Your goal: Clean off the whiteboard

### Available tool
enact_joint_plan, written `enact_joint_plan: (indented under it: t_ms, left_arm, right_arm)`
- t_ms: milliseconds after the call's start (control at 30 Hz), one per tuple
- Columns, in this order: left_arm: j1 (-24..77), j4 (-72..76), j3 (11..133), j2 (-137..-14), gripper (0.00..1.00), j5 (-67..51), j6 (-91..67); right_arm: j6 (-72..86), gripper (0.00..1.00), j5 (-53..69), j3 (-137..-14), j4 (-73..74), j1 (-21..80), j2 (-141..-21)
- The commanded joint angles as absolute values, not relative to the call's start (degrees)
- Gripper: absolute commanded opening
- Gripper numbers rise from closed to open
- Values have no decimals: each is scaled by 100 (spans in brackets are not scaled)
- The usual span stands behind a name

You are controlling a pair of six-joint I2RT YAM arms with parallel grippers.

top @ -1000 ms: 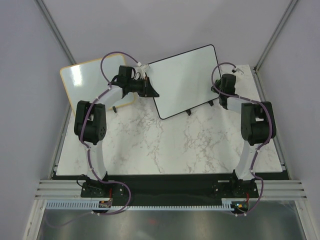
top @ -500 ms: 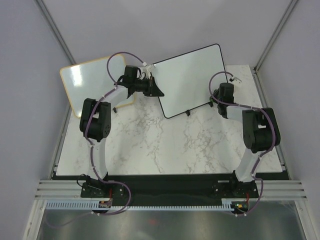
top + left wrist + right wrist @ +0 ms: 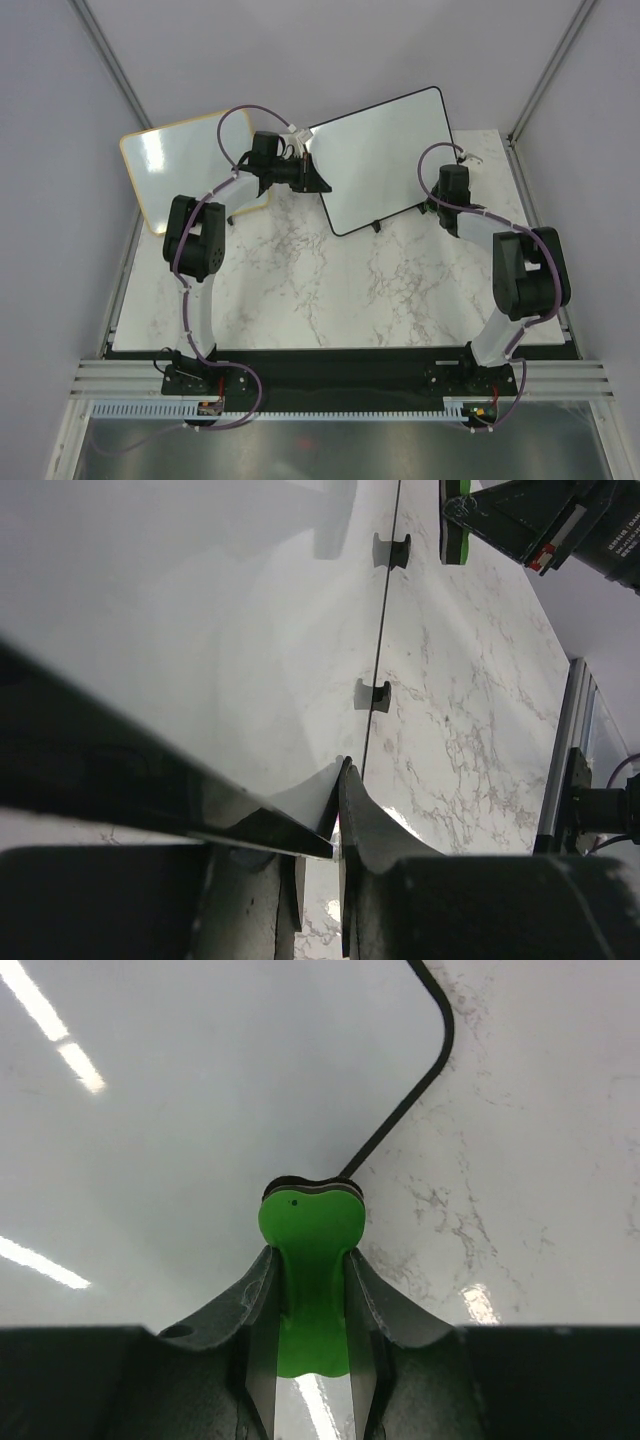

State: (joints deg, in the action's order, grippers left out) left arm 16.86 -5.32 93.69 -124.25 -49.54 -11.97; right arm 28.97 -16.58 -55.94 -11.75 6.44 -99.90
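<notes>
The whiteboard [image 3: 385, 150], white with a thin black frame and small black feet, stands tilted at the back of the table. No scribbles show on its face. My left gripper [image 3: 318, 183] is shut on its left edge; the left wrist view shows the jaws [image 3: 340, 775] pinching the frame, with the board [image 3: 200, 630] stretching away. My right gripper [image 3: 432, 205] is shut on a green eraser [image 3: 310, 1230], which sits against the board [image 3: 200, 1080] near its rounded lower right corner. The eraser also shows in the left wrist view [image 3: 457, 520].
A second white board with a light wooden frame [image 3: 175, 165] lies at the back left, behind the left arm. The marble table [image 3: 340, 290] spreads in front of both boards. Metal rails run along the table's right edge [image 3: 535, 200].
The whiteboard has shifted slightly right, with my left gripper holding its edge. My right gripper has moved toward the front along the board's right edge toward its corner.
</notes>
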Motion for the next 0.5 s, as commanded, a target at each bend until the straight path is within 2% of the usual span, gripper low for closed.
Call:
enact_joint_plan:
  t_ms: [0,100,333,433,467]
  left_arm:
    - [1863,-1055,9114,-12498,2,-4430,-598]
    - [1863,-1063,9079,-12481,2,-4386,-502]
    - [1854,-1081,9088,-12410,2,-4158,-290]
    - [1854,-1081,9088,-12393,2,-4122,-255]
    - [1854,-1090,9088,-12384,2,-4113,-246]
  right_arm:
    - [2593,0,-2257,-6046,-292,607,-9791]
    - [2391,0,-2592,-6109,517,423,-9686]
    - [2022,0,-1726,-5994,1292,-403,-9860]
    - [1907,5,-1319,-6195,1510,-518,-10142]
    - [1846,11,-1318,-6257,1590,-519,-10308]
